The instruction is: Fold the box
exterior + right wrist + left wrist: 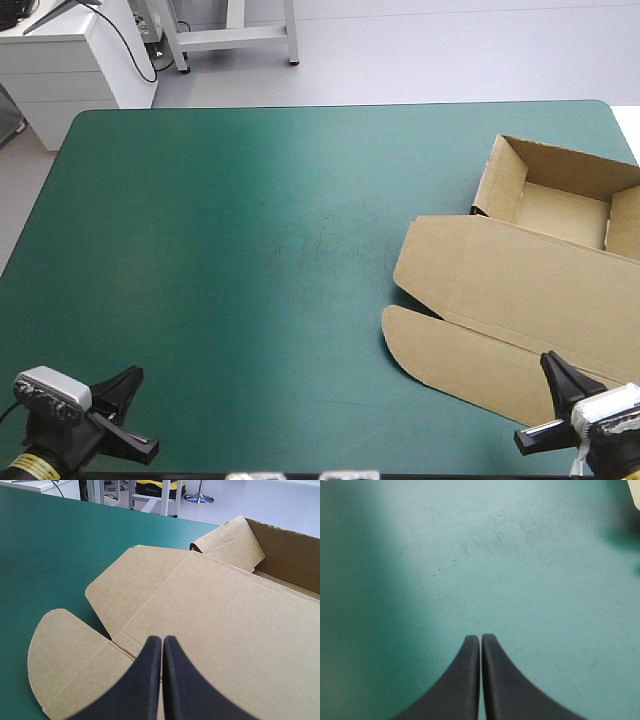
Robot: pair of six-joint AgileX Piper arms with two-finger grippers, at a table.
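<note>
Fingers of the left gripper point(480, 639) meet, empty, over the cover point(470, 555). The right gripper point(162, 640), likewise closed on nothing, is over the flat lid of the box point(520, 290).

Teal-green cover point(200, 200) across the table point(300, 110), faint scuffs point(495, 535), perhaps scratches, near its middle.

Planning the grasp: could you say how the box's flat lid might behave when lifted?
The lid probably stays stiff but bends at its creases. The box, thin board, seems light and may slide on the teal-green cover.
</note>
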